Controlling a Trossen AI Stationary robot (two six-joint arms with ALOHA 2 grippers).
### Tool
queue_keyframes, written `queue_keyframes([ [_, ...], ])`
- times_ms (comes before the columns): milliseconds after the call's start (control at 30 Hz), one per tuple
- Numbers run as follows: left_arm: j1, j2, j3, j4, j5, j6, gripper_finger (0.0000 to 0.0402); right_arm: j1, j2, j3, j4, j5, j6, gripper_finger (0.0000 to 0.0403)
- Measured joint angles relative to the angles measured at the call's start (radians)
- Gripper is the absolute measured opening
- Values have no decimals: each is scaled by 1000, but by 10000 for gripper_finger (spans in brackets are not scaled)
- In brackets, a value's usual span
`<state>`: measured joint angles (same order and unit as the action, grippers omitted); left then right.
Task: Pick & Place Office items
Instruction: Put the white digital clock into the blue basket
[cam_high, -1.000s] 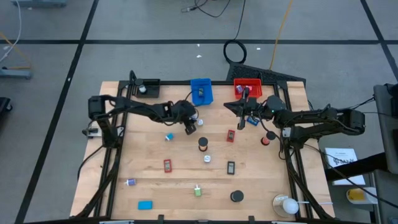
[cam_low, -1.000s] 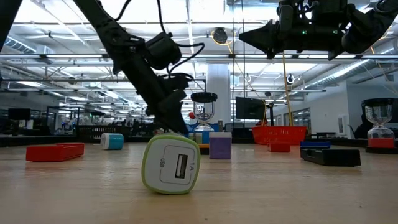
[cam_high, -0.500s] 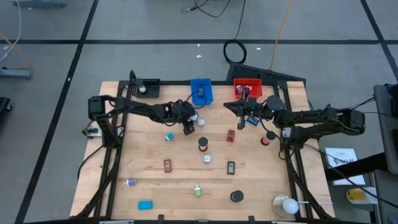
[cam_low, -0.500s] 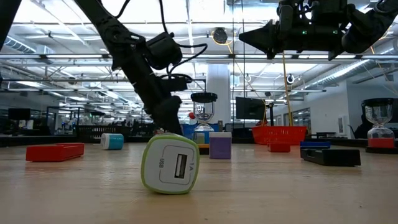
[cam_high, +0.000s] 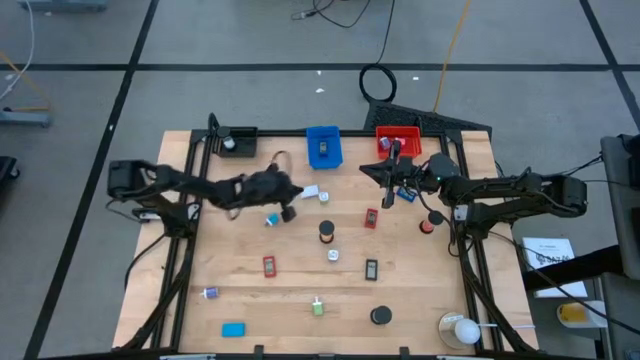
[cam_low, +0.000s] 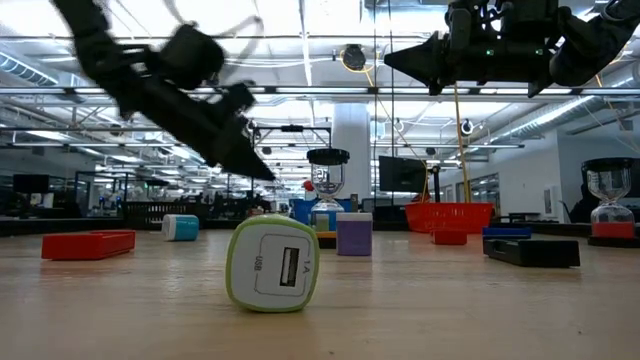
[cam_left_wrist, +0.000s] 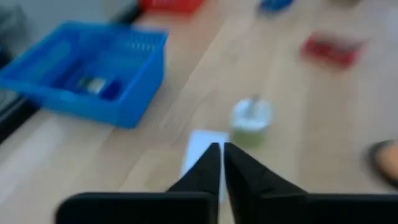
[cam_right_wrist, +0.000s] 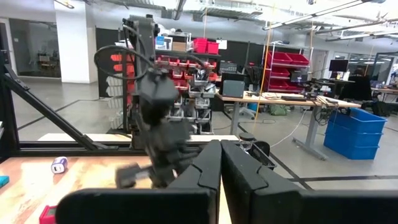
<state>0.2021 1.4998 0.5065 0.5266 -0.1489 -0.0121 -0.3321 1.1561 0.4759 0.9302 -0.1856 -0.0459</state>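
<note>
We see the left gripper clenched on nothing, its two dark fingers pressed together in the left wrist view with no piece between them. We judge this as a grasp that closed on air, or a fresh release, rather than a carry. It hangs above the table near the middle of the far half, and its arm is blurred in the high and low views, so we take it to be in motion (which way, we cannot tell from these frames alone). Just beyond its fingertips in the left wrist view lie a flat white piece and a small white-and-green piece; in the high view the white piece lies just beside the gripper, toward the blue bin, apart from it and not held. The small light-blue block sits close on the gripper's other side, also free. The blue bin already holds at least one small item, which suggests to us that sorting into bins is under way. The right gripper is likewise clenched and empty, held high near the red bin, apparently waiting. The rest of the office items lie scattered flat across the table: red blocks, a black-capped hourglass, a black disc, a blue block and the green-edged USB charger (standing on edge, nearest the low camera).
</note>
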Motion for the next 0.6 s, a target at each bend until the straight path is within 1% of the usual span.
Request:
queue_keyframes([
  [33,-6,-22,-48,88,9,-2,7,0,0,0,0,0,0,6],
  [100,-11,-65,-127,218,30,-40,8,0,0,0,0,0,0,6],
  [200,-11,-133,-198,247,52,-76,25,0,0,0,0,0,0,6],
  [300,-18,-190,-280,289,24,-61,26,0,0,0,54,0,5,6],
  [433,-27,-199,-405,477,-5,-69,5,0,-14,0,60,-2,68,6],
  [533,-27,-200,-460,584,-6,-70,13,0,-25,0,71,-1,91,6],
  [600,-27,-200,-476,598,-8,-70,21,0,-29,0,68,-1,81,6],
])
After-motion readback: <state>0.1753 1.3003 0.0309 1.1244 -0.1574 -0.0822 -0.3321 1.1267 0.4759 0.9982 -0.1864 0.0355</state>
